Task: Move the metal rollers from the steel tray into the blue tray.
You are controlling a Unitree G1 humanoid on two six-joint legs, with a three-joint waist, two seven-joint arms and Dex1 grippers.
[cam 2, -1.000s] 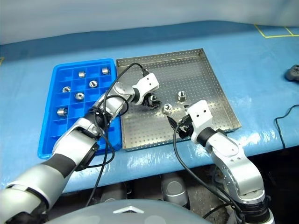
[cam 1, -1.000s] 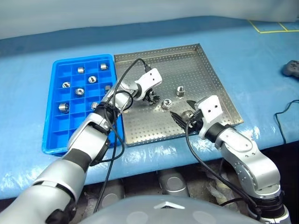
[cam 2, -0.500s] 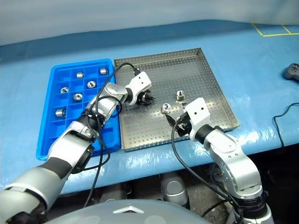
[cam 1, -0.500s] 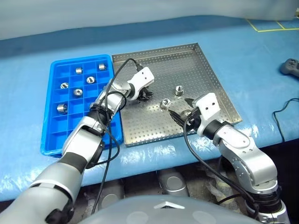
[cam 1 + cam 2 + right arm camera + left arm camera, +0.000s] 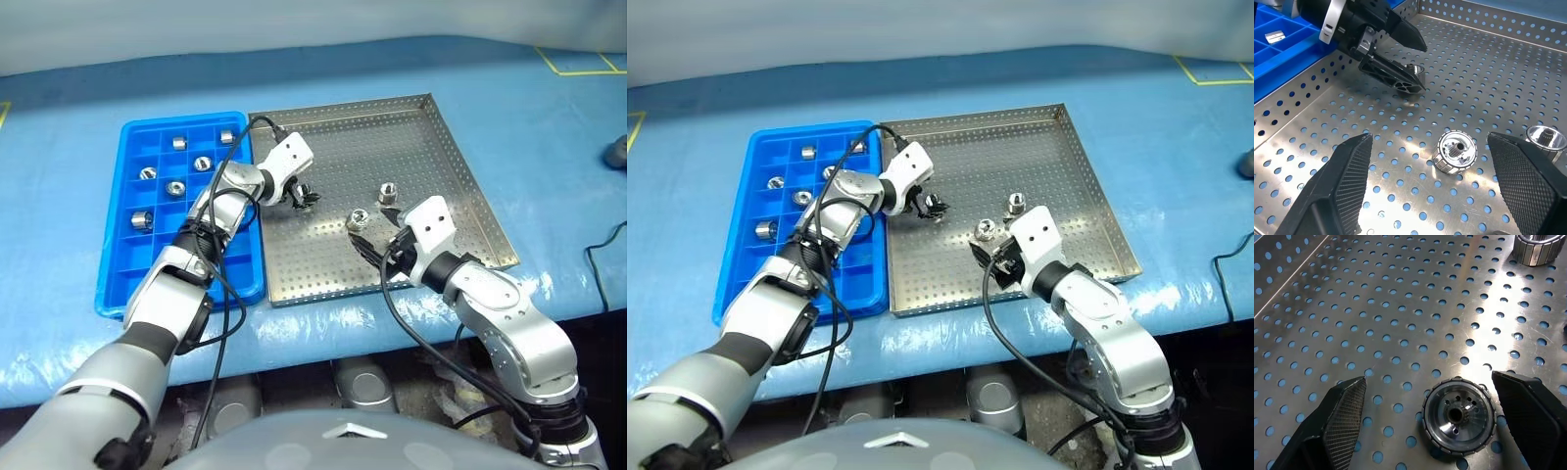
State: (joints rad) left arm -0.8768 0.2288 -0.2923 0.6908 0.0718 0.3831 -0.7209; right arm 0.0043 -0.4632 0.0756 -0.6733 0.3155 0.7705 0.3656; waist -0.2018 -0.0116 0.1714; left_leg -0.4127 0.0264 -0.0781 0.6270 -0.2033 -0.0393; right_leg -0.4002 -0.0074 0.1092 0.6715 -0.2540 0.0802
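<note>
Since a second ago my left gripper (image 5: 1425,426) has shifted toward the blue tray (image 5: 113,284) side of the steel tray (image 5: 431,176); its fingers now stand spread wide around one metal roller (image 5: 1458,416) lying flat on the perforated floor, touching neither finger. My right gripper (image 5: 1435,196) hovers low over the tray's near part, fingers wide apart, empty, a second roller (image 5: 1454,152) between them and a third (image 5: 1546,137) just beside one finger. Six rollers (image 5: 176,188) sit in separate blue compartments.
</note>
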